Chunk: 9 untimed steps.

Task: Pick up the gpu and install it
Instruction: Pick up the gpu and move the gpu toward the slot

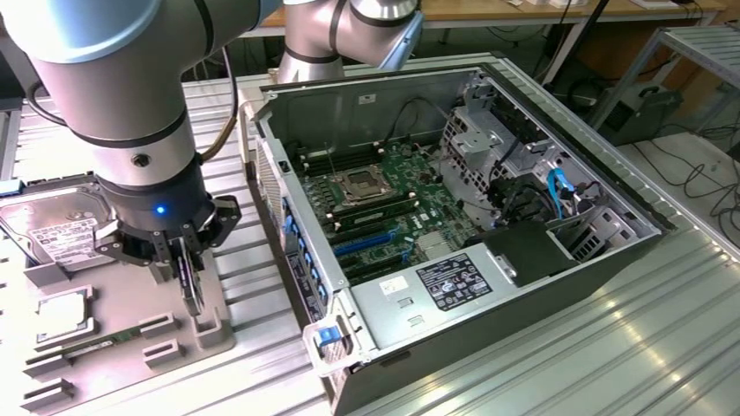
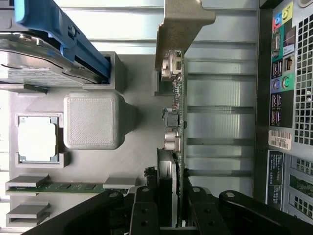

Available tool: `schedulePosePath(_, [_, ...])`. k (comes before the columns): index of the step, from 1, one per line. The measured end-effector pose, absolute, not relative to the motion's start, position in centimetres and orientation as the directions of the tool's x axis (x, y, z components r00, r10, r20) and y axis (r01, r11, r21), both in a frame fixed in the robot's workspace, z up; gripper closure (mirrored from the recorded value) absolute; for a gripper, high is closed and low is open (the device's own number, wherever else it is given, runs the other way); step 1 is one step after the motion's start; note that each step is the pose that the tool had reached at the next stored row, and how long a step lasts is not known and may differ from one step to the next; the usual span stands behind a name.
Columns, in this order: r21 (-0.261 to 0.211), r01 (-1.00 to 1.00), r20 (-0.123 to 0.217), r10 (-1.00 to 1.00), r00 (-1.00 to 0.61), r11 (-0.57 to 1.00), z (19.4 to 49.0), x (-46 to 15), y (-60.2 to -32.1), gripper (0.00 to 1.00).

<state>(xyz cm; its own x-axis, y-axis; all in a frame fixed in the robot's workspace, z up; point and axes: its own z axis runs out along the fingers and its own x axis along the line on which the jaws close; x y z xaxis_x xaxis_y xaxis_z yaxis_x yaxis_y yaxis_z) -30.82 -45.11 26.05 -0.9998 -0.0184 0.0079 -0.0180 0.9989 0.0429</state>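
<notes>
The gpu (image 1: pixel 192 293) stands on edge over the grey holder tray (image 1: pixel 127 299) at the exterior view's left. My gripper (image 1: pixel 185 264) reaches straight down and is shut on the card's upper edge. In the wrist view the gpu (image 2: pixel 178 112) is edge-on: a thin green board with its silver bracket (image 2: pixel 182 24) at the far end and the round fan housing between my fingers. My gripper (image 2: pixel 171 208) clamps it from both sides with its black fingers (image 2: pixel 144 208). I cannot tell whether the card's lower edge still rests in its slot.
On the tray lie a silver hard drive (image 1: pixel 52 227), a processor (image 1: pixel 64 316) and a memory stick (image 1: pixel 104 342). The open computer case (image 1: pixel 647 217) lies beside it, with the motherboard (image 1: pixel 387 212) and blue slots (image 1: pixel 367 241) exposed. The case's rear ports (image 2: pixel 286 78) are close to the card.
</notes>
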Motion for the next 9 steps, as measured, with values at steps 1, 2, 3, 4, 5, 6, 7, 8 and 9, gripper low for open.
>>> schedulePosePath(1, [0.043,-0.018,0.008,-0.018,-1.0,0.999,26.08,-30.82,-45.11,0.72])
schedulePosePath(2, [0.043,-0.018,0.009,-0.018,-1.0,0.999,26.1,-30.82,-45.11,0.72])
schedulePosePath(3, [0.043,-0.018,0.009,-0.018,-1.0,0.999,26.13,-30.82,-45.11,0.72])
schedulePosePath(4, [0.043,-0.018,0.009,-0.018,-1.0,0.999,26.15,-30.82,-45.11,0.72])
schedulePosePath(5, [0.043,-0.018,0.009,-0.018,-1.0,0.999,26.18,-30.82,-45.11,0.72])
schedulePosePath(6, [0.043,-0.018,0.009,-0.018,-1.0,0.999,26.21,-30.82,-45.11,0.72])
schedulePosePath(7, [0.043,-0.018,0.009,-0.018,-1.0,0.999,26.24,-30.82,-45.11,0.72])
schedulePosePath(8, [0.043,-0.018,0.009,-0.018,-1.0,0.999,26.27,-30.82,-45.11,0.72])
schedulePosePath(9, [0.043,-0.018,0.01,-0.018,-1.0,0.999,26.31,-30.82,-45.11,0.72])
